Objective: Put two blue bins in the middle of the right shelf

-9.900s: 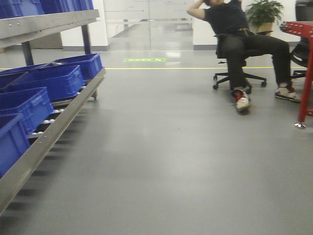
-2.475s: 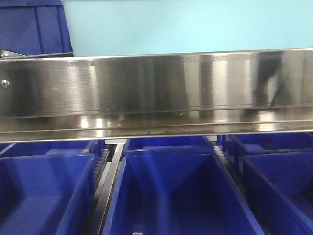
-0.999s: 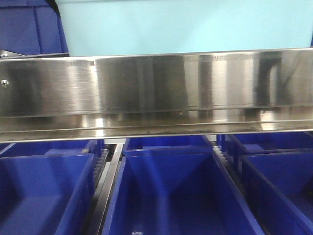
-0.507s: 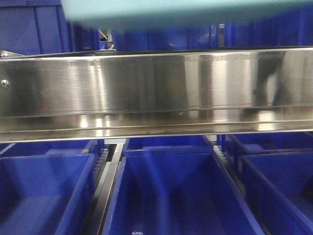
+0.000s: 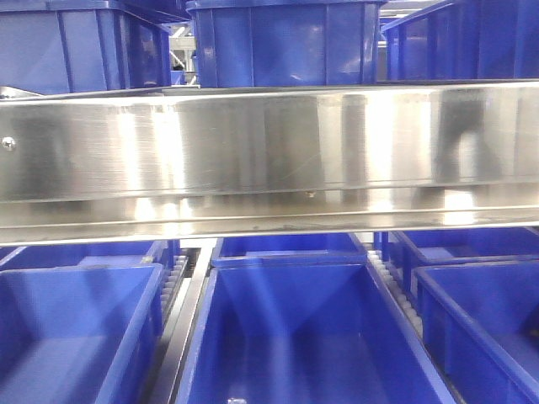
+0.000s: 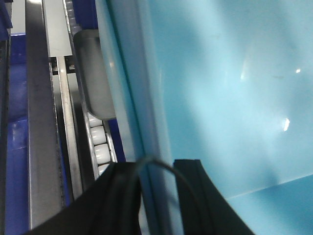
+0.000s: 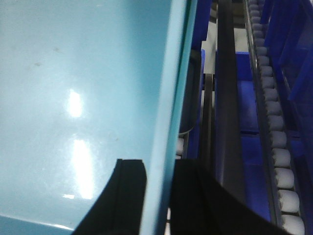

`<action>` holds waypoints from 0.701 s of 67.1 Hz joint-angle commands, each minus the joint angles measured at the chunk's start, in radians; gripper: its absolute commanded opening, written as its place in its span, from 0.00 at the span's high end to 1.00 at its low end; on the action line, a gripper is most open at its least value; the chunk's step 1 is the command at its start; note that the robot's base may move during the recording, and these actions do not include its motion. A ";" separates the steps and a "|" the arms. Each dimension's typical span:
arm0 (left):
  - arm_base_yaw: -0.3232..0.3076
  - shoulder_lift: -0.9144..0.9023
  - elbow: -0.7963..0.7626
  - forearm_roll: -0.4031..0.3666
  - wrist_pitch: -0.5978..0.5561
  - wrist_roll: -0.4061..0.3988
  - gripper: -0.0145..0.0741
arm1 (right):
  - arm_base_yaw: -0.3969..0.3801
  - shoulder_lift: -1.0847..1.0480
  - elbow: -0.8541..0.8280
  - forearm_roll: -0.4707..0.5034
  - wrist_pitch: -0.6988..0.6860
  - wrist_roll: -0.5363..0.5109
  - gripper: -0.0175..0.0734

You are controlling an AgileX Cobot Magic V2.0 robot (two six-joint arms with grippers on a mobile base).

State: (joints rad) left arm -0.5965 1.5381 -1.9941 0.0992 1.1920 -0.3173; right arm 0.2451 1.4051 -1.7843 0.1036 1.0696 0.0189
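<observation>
One pale blue bin fills the right of the left wrist view and the left of the right wrist view. My left gripper is shut on its left wall, one black finger inside and one outside. My right gripper is shut on its right wall in the same way. The bin hangs above the roller tracks. The shelf's shiny steel front rail spans the front view, where neither the bin nor the grippers show. A second pale blue bin is out of view.
Dark royal-blue crates stand on the tier behind the rail, and more sit on the tier below. White roller tracks run beside the bin, also in the right wrist view.
The pale blue bin, which filled the top of the front view behind the rail, has risen out of that view. The dark blue crates behind it now show.
</observation>
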 commanded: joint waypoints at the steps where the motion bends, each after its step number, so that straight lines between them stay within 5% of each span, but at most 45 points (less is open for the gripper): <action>1: -0.004 -0.016 -0.021 -0.002 -0.058 0.025 0.96 | -0.005 -0.012 -0.015 -0.028 -0.080 -0.010 0.98; 47: -0.004 -0.016 -0.021 -0.002 -0.067 0.025 0.96 | -0.005 -0.012 -0.015 -0.028 -0.086 -0.010 0.98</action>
State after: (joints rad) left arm -0.5965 1.5438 -1.9941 0.1015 1.1920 -0.3173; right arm 0.2451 1.4051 -1.7843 0.1036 1.0696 0.0227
